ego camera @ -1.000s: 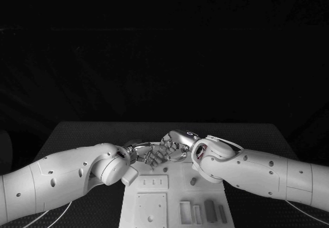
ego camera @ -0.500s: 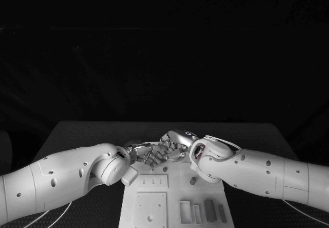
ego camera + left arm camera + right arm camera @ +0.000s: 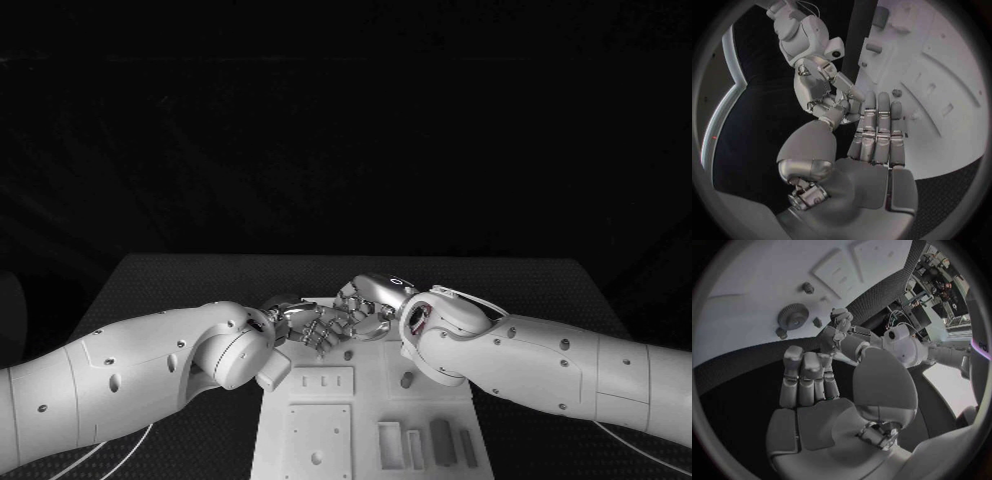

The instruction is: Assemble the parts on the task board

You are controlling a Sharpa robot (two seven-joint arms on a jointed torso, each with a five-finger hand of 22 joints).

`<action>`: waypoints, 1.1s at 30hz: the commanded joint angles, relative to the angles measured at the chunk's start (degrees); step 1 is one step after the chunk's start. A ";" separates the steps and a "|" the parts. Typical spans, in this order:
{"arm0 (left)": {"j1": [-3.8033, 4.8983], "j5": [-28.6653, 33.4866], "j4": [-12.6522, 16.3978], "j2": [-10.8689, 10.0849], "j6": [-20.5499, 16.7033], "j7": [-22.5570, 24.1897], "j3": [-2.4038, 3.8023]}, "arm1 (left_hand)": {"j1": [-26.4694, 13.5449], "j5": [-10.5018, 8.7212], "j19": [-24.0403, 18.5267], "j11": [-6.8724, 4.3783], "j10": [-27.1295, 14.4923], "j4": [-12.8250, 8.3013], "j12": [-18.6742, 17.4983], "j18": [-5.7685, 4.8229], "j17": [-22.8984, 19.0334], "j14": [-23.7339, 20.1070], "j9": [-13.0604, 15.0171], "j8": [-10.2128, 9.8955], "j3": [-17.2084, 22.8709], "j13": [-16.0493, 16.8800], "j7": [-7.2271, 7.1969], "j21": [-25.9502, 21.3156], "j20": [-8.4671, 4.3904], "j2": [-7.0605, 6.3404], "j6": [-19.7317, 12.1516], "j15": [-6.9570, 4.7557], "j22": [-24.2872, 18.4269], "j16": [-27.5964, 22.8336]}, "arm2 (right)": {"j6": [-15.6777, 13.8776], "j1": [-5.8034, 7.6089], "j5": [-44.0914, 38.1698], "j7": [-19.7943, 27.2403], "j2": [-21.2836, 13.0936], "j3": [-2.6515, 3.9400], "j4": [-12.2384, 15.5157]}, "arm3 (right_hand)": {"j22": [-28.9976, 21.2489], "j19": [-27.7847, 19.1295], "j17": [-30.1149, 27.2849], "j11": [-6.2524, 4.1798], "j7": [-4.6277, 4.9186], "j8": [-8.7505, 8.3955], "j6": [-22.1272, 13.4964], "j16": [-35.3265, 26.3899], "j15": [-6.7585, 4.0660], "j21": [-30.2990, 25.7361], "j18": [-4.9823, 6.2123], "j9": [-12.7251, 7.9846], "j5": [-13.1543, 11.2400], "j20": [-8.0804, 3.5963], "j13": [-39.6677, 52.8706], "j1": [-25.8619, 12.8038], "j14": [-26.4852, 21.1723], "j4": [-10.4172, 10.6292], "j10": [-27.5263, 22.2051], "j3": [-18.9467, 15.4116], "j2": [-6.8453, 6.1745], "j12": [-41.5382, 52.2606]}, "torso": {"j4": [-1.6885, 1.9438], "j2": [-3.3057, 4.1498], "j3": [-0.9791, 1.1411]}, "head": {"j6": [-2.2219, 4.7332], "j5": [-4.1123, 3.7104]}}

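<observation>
Barely shifted, left hand (image 3: 306, 322) and right hand (image 3: 368, 303) meet fingertips, the right holding a small part, above task board (image 3: 364, 400).

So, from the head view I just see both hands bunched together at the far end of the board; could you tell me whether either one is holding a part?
Observer: In the left wrist view, the left hand has its fingers straight and side by side, and its palm is bare. I cannot tell whether anything sits at its thumb tip.
Operator: Thank you. And the right one, please?
Observer: It looks much the same. In the right wrist view, the right hand has bent fingers and nothing in its palm. Its thumb reaches toward the left hand, and the spot where they meet is too small to read.
Operator: Is anything lying under them?
Observer: Yes, a round toothed part lies on the task board just beyond the right hand's fingertips.
</observation>
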 commanded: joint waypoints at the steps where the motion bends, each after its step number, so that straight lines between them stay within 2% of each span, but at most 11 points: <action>1: 0.31 1.11 0.09 0.53 0.02 2.13 0.33 | 1.90 0.00 -0.38 -0.08 0.79 -0.22 0.08 0.46 0.10 -0.23 0.20 0.49 2.10 0.21 -0.19 0.35 -0.01 0.25 0.99 -0.24 0.84 0.42 | 1.33 -0.39 0.23 1.10 0.26 -0.21 0.47 | 0.26 0.27 0.01 0.07 2.24 0.19 2.61 0.14 -0.20 0.23 0.97 2.57 0.29 -0.10 -0.06 -0.36 0.32 -0.08 0.33 0.43 0.43 0.28 | -0.06 0.01 0.04 | 0.01 0.05; 4: 0.31 1.57 0.00 0.64 0.01 1.94 0.33 | 1.95 0.13 -0.41 -0.09 0.89 0.10 0.07 0.32 0.11 -0.22 0.21 0.50 2.79 0.29 -0.22 0.43 -0.02 -0.13 1.13 -0.23 0.86 0.52 | 1.39 -0.43 0.23 1.00 0.23 -0.21 0.67 | 0.26 0.29 0.01 0.06 2.23 0.17 2.63 0.13 -0.20 0.23 0.97 2.58 0.37 -0.10 -0.07 -0.40 0.35 -0.11 0.35 0.43 0.44 0.27 | -0.02 -0.01 -0.01 | -0.02 0.04; 7: 0.31 1.58 -0.05 0.74 0.14 1.77 0.33 | 0.78 0.49 -0.47 -0.08 0.91 0.94 -0.01 0.19 0.10 -0.25 0.19 0.44 2.75 0.37 -0.21 0.53 -0.06 -1.69 1.19 -0.23 0.89 0.61 | 1.32 -0.44 0.21 0.76 0.32 -0.21 0.66 | 0.25 0.31 0.01 0.05 2.23 0.17 2.65 0.12 -0.21 0.24 0.97 2.60 0.43 -0.11 -0.08 -0.42 0.37 -0.15 0.37 0.43 0.45 0.27 | 0.02 0.00 -0.02 | -0.07 0.07; 9: 0.31 1.58 -0.01 0.77 -0.04 1.76 0.33 | 0.57 0.62 -0.49 -0.10 0.95 1.12 -0.02 0.19 0.10 -0.26 0.20 0.46 2.84 0.41 -0.24 0.58 -0.10 -2.03 1.26 -0.25 0.90 0.66 | 1.30 -0.45 0.20 0.68 0.38 -0.21 0.62 | 0.25 0.33 0.00 0.05 2.22 0.16 2.66 0.12 -0.22 0.24 0.97 2.60 0.49 -0.11 -0.08 -0.43 0.38 -0.17 0.38 0.44 0.46 0.27 | 0.03 -0.01 0.00 | -0.05 0.07; 11: 0.31 1.58 0.00 0.76 0.07 1.68 0.33 | 0.62 4.26 -0.56 -0.20 1.13 1.20 -0.02 0.14 0.14 -0.25 0.29 0.55 3.64 0.57 -0.37 0.76 -0.17 -2.10 1.55 -0.30 0.95 0.86 | 1.34 -0.45 0.19 0.68 0.41 -0.21 0.62 | 0.25 0.36 0.00 0.04 2.21 0.16 2.69 0.12 -0.23 0.24 0.97 2.63 0.59 -0.13 -0.09 -0.46 0.42 -0.23 0.42 0.45 0.45 0.27 | 0.02 -0.02 0.00 | -0.04 0.06; 13: 0.31 1.58 0.03 0.75 0.39 1.60 0.33 | 0.51 5.55 -0.63 -0.22 1.17 1.11 -0.05 0.10 0.15 -0.27 0.34 0.58 3.86 0.67 -0.41 0.88 -0.19 -2.08 1.65 -0.32 0.97 0.96 | 1.44 -0.45 0.18 0.64 0.42 -0.21 0.63 | 0.24 0.37 0.00 0.03 2.20 0.15 2.71 0.11 -0.23 0.25 0.96 2.64 0.65 -0.13 -0.10 -0.47 0.44 -0.25 0.43 0.46 0.46 0.27 | -0.01 -0.02 -0.01 | 0.02 0.03; 15: 0.31 1.59 0.12 0.72 0.41 1.55 0.33 | 0.46 5.68 -0.64 -0.22 1.18 1.11 -0.06 0.08 0.15 -0.28 0.34 0.59 3.87 0.69 -0.41 0.90 -0.18 -2.08 1.66 -0.32 0.98 0.97 | 1.46 -0.45 0.16 0.57 0.43 -0.22 0.53 | 0.24 0.39 0.00 0.03 2.20 0.15 2.72 0.11 -0.24 0.25 0.96 2.64 0.68 -0.14 -0.10 -0.48 0.45 -0.27 0.45 0.47 0.47 0.28 | -0.02 -0.01 -0.03 | -0.01 0.04; 18: 0.31 1.77 0.32 0.59 0.55 1.44 0.33 | 0.51 9.22 -0.82 -0.21 1.18 0.46 -0.16 0.00 0.13 -0.41 0.43 0.57 4.35 0.87 -0.42 1.14 -0.17 -1.58 1.69 -0.28 1.00 1.10 | 1.39 -0.46 0.08 0.50 0.43 -0.22 0.23 | 0.24 0.41 0.00 0.02 2.19 0.14 2.74 0.11 -0.24 0.25 0.97 2.65 0.72 -0.14 -0.10 -0.50 0.47 -0.29 0.46 0.47 0.48 0.27 | -0.04 0.01 -0.03 | -0.05 0.06; 21: 0.31 2.04 0.40 0.39 0.70 1.34 0.33 | 0.54 11.41 -0.92 -0.18 1.15 -0.09 -0.24 -0.04 0.11 -0.49 0.49 0.56 4.64 0.98 -0.40 1.29 -0.14 -1.16 1.65 -0.26 1.00 1.17 | 1.44 -0.47 0.08 0.53 0.40 -0.22 -0.02 | 0.23 0.41 0.00 0.02 2.19 0.14 2.74 0.11 -0.24 0.25 0.97 2.66 0.73 -0.14 -0.11 -0.51 0.47 -0.30 0.47 0.47 0.48 0.27 | -0.06 -0.02 -0.04 | 0.02 -0.01; 23: 0.31 2.30 0.46 0.18 0.89 1.32 0.33 | 0.82 14.40 -1.03 -0.15 1.11 -1.13 -0.33 -0.08 0.07 -0.58 0.58 0.55 5.06 1.09 -0.37 1.46 -0.10 -0.63 1.56 -0.20 1.00 1.24 | 1.43 -0.49 0.08 0.55 0.44 -0.22 -0.16 | 0.23 0.42 0.00 0.02 2.19 0.13 2.74 0.10 -0.25 0.25 0.97 2.66 0.75 -0.14 -0.11 -0.52 0.48 -0.31 0.47 0.48 0.49 0.27 | -0.07 -0.06 -0.04 | -0.02 -0.04; 33: 0.29 2.32 0.92 -0.92 1.84 1.10 0.32 | 0.60 16.95 -1.33 -0.07 0.93 -2.09 -0.53 -0.17 -0.04 -0.86 0.71 0.51 5.36 1.21 -0.30 1.62 0.00 0.02 1.39 -0.10 0.98 1.21 | 1.35 -0.56 -0.27 0.29 0.34 -0.22 -0.18 | 0.19 0.53 -0.02 -0.01 2.16 0.04 2.80 0.05 -0.28 0.24 0.97 2.72 0.25 -0.19 -0.16 -0.55 0.59 -0.49 0.56 0.65 0.65 0.24 | 0.01 -0.02 -0.06 | 0.43 -0.36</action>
